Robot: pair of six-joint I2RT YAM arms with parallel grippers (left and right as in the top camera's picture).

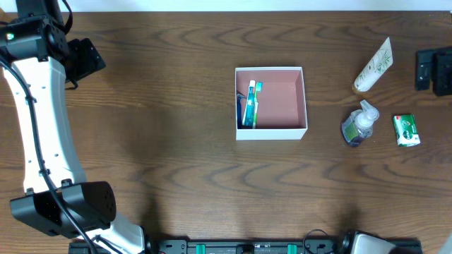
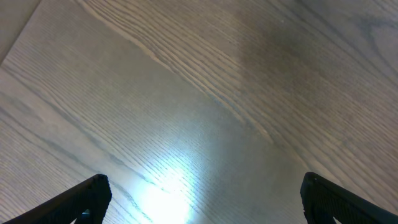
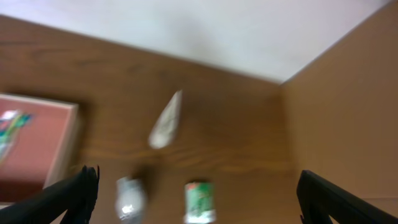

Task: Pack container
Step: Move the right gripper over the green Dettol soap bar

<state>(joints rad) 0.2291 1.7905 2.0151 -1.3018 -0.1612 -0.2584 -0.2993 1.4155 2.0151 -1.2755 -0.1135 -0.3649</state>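
The right wrist view is blurred: the container (image 3: 37,140) runs off its left edge, the bottle (image 3: 129,198) and green packet (image 3: 199,204) off the bottom, labels unreadable. The left hand (image 2: 205,179) and right hand (image 3: 198,174) show only cropped fingertips.

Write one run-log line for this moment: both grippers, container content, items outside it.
left gripper: open, over bare table | right gripper: open, empty | container: toothbrush inside | outside: tube, pump bottle, green packet

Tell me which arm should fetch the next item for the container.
Right, likely. The tube, pump bottle and green packet all lie right of the container, in view beyond the right fingers; the left fingers face only table.
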